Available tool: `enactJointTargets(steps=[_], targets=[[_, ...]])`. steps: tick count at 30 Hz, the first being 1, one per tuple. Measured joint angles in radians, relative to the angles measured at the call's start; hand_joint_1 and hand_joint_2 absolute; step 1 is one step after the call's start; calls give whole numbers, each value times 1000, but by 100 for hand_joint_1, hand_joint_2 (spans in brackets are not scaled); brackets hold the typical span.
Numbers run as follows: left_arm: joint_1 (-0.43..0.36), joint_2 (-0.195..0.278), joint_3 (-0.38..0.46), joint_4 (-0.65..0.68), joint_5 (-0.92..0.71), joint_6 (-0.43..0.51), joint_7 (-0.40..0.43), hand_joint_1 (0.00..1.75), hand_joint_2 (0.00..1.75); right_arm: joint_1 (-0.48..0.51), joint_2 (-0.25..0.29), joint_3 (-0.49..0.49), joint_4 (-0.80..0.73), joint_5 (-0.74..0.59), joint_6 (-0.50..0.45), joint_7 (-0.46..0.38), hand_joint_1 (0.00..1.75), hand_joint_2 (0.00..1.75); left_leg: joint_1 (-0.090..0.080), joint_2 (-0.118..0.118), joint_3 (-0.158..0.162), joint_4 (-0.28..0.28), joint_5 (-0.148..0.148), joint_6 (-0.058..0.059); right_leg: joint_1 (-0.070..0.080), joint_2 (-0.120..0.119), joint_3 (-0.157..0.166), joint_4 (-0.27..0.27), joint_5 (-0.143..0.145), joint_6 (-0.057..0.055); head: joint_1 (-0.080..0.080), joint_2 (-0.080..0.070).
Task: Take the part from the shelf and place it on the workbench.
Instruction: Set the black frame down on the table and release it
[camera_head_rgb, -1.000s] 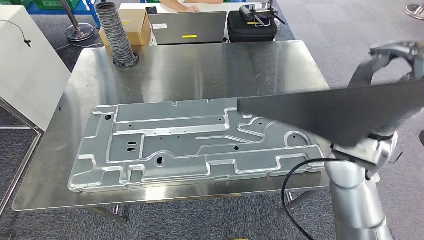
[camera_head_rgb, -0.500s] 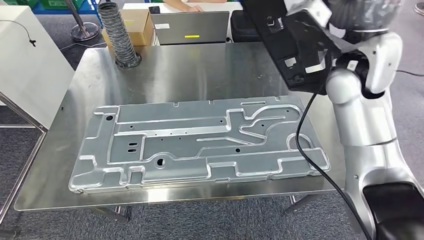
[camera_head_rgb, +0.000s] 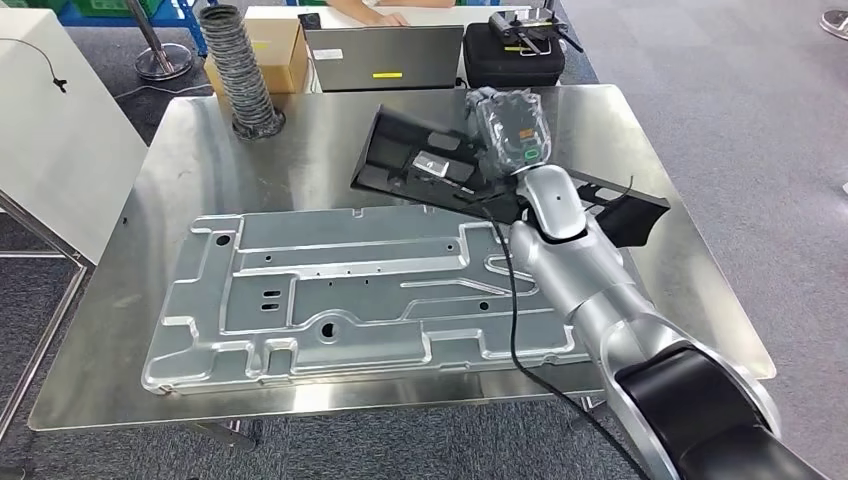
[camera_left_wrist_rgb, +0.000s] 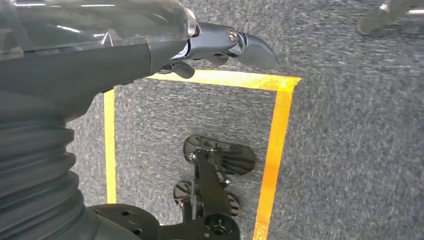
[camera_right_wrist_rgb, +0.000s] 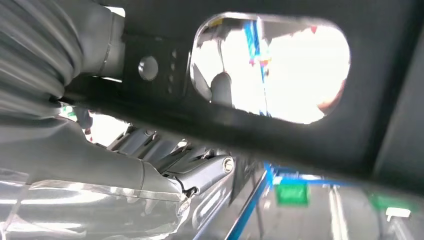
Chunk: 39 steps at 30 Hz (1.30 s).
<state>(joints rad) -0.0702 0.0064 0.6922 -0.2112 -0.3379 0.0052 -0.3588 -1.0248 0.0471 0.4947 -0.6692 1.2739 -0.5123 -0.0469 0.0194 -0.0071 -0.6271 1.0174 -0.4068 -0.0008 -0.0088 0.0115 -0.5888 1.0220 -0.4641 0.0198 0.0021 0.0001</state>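
Moving above workbench (camera_head_rgb: 180, 140), part (camera_head_rgb: 420, 160) under right robot hand (camera_head_rgb: 508, 135).

A steel workbench (camera_head_rgb: 330, 150) bears a stamped metal panel (camera_head_rgb: 350, 290) and a ribbed hose (camera_head_rgb: 238, 70), with a black part (camera_head_rgb: 420, 160) in the air above.

Your right hand (camera_head_rgb: 508, 130), wrapped in clear plastic, holds the black part (camera_head_rgb: 430, 165) over the far half of the steel workbench (camera_head_rgb: 330, 140). The part is tilted in the air above the table, its far end near the middle and its other end (camera_head_rgb: 625, 212) reaching toward the right edge. Nearer you lies 1 large stamped metal panel (camera_head_rgb: 350, 295). A ribbed hose (camera_head_rgb: 240, 70) stands at the far left corner, with a laptop (camera_head_rgb: 385, 55) beyond the far edge.
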Motion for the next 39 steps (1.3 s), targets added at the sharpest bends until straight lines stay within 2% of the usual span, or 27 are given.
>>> enactJointTargets(steps=[2, 4, 5, 6, 7, 9, 10, 12, 14, 16, 17, 19, 20, 21, 22, 24, 25, 26, 27, 29, 31, 33, 35, 36, 37, 38, 39], targets=[[2, -1, 8, 0, 1, -8, -7, 0, 175, -2, 34, 10, 61, -2, 19, -2, 0, 0, 2, 0, 4, -5, 1, 10, -2, -3, -34, 75, -44, 7, 3, 0], [2, 0, 16, 0, 2, -14, -16, 0, 175, 4, 64, 22, 119, -6, 55, -9, 0, 0, 0, 0, 5, -5, -1, 14, -3, -5, -105, 212, -99, 10, 5, 0], [2, 0, 21, 0, 2, -16, -19, 0, 175, 11, 77, 27, 145, -9, 71, -13, 0, 0, -2, 0, 5, -5, -3, 16, -3, -5, -134, 263, -111, 10, 5, 0], [3, 0, 25, 0, 2, -18, -20, 0, 175, 17, 89, 31, 166, -14, 82, -19, 0, 0, -4, -1, 6, -4, -4, 17, -3, -5, -147, 280, -104, 7, 6, 0], [5, 0, 29, 0, 2, -20, -21, 0, 175, 19, 101, 33, 184, -19, 91, -25, 0, 0, -6, -1, 8, -3, -5, 17, -1, -5, -140, 255, -78, 2, 6, 0], [7, -3, 34, 0, 1, -20, -20, 0, 175, 14, 123, 37, 209, -26, 102, -35, 0, 0, -11, -1, 14, -3, -9, 16, 6, -5, -82, 123, -7, -16, 5, 0], [7, -5, 36, 0, 0, -19, -19, 0, 175, 11, 135, 39, 218, -27, 106, -37, 0, 0, -13, 0, 17, -3, -11, 14, 10, -7, -52, 59, 18, -25, 5, 0], [6, -8, 39, 0, -1, -17, -18, 0, 87, 9, 155, 43, 232, -27, 113, -38, 0, 0, -14, 2, 20, -4, -15, 5, 18, -8, -23, -3, 32, -35, 5, 0], [5, -8, 43, 0, 0, -17, -21, 0, 0, 9, 172, 46, 241, -29, 119, -36, 0, 0, -13, 4, 24, -7, -16, -6, 17, -7, -19, -11, 34, -38, 6, 0], [6, -9, 46, 0, -1, -21, -31, 0, 0, 10, 183, 47, 248, -39, 127, -36, 0, 0, -13, 4, 15, 19, -37, -15, 10, -8, -11, -24, 41, -44, 5, 0], [6, -10, 48, 0, -3, -23, -35, 0, 0, 12, 189, 47, 251, -49, 133, -38, 0, 0, -12, 4, -1, 59, -63, -19, 7, -9, -8, -30, 44, -47, 4, 0], [6, -12, 53, 0, -7, -24, -40, 0, 0, 18, 197, 47, 256, -75, 145, -46, 0, 0, -7, 4, -59, 188, -129, -28, 7, -10, -7, -31, 44, -50, 1, 0], [7, -12, 55, 0, -9, -23, -41, 0, 0, 22, 199, 47, 258, -87, 148, -51, 0, 0, -6, 4, -84, 242, -149, -32, 7, -10, -8, -30, 44, -50, 2, 0], [7, -12, 57, 0, -10, -23, -41, 0, 0, 26, 200, 46, 259, -97, 151, -55, 0, 0, -4, 4, -98, 270, -151, -36, 6, -10, -8, -29, 43, -50, 1, 0], [8, -12, 58, 0, -10, -23, -42, 0, 0, 28, 202, 45, 260, -103, 152, -58, 0, 0, -2, 4, -92, 257, -134, -38, 6, -10, -8, -27, 42, -48, 1, 0], [8, -12, 58, 0, -12, -23, -43, 0, 0, 30, 205, 45, 261, -110, 153, -61, 0, 0, 3, 5, -32, 131, -65, -41, 4, -10, -7, -20, 35, -43, 1, 0], [7, -12, 59, 0, -12, -23, -44, 0, 0, 29, 206, 44, 261, -115, 153, -62, 0, 0, 3, 5, 1, 66, -42, -40, 6, -9, -8, -15, 32, -38, 1, 0], [6, -12, 59, 0, -14, -23, -44, 0, 0, 29, 207, 42, 261, -123, 153, -66, 0, 0, 3, 5, 22, 21, -28, -35, 7, -8, -11, -11, 29, -33, 1, 0], [6, -12, 59, 0, -16, -23, -43, 0, 0, 29, 207, 38, 261, -136, 154, -74, 0, 0, 2, 4, 30, 3, -28, -30, 9, -7, -13, -8, 28, -29, 1, 0], [7, -12, 59, 0, -20, -22, -43, 0, 0, 29, 207, 23, 260, -175, 164, -96, 0, 0, 0, 2, 29, 2, -29, -14, 11, -7, -16, -7, 29, -21, 2, 0], [6, -14, 59, 0, -25, -22, -41, 0, 0, 27, 207, 2, 254, -226, 185, -120, 0, 0, 1, 2, 29, -2, -26, -2, 8, -8, -24, 11, 13, -12, 3, 0], [5, -15, 61, 0, -29, -22, -39, 0, 0, 17, 207, -24, 247, -280, 210, -141, 0, 0, 3, 3, 29, -5, -24, 8, 4, -8, -66, 102, -38, -3, 5, 0], [4, -15, 63, 0, -30, -22, -38, 0, 0, 6, 205, -48, 242, -320, 231, -153, 0, 0, 1, 3, 29, -4, -25, 12, 3, -8, -135, 241, -95, 2, 6, 0], [4, -15, 65, 0, -31, -22, -38, 0, 0, 2, 204, -59, 240, -331, 238, -156, 0, 0, 1, 3, 29, -3, -26, 14, 3, -8, -159, 286, -104, 2, 6, 0], [4, -16, 66, 0, -31, -22, -37, 0, 0, -1, 202, -67, 239, -339, 243, -159, 0, 0, 0, 2, 30, -2, -27, 14, 3, -8, -167, 295, -94, 1, 6, 0], [5, -16, 66, 0, -31, -22, -37, 0, 0, -3, 201, -74, 236, -343, 246, -161, 0, 0, 0, 1, 31, -1, -29, 14, 3, -8, -155, 261, -65, -2, 6, 0], [4, -17, 67, 0, -31, -22, -37, 0, 0, -6, 200, -80, 233, -346, 247, -163, 0, 0, -1, 0, 33, 0, -30, 14, 4, -8, -125, 192, -24, -8, 6, 0]])
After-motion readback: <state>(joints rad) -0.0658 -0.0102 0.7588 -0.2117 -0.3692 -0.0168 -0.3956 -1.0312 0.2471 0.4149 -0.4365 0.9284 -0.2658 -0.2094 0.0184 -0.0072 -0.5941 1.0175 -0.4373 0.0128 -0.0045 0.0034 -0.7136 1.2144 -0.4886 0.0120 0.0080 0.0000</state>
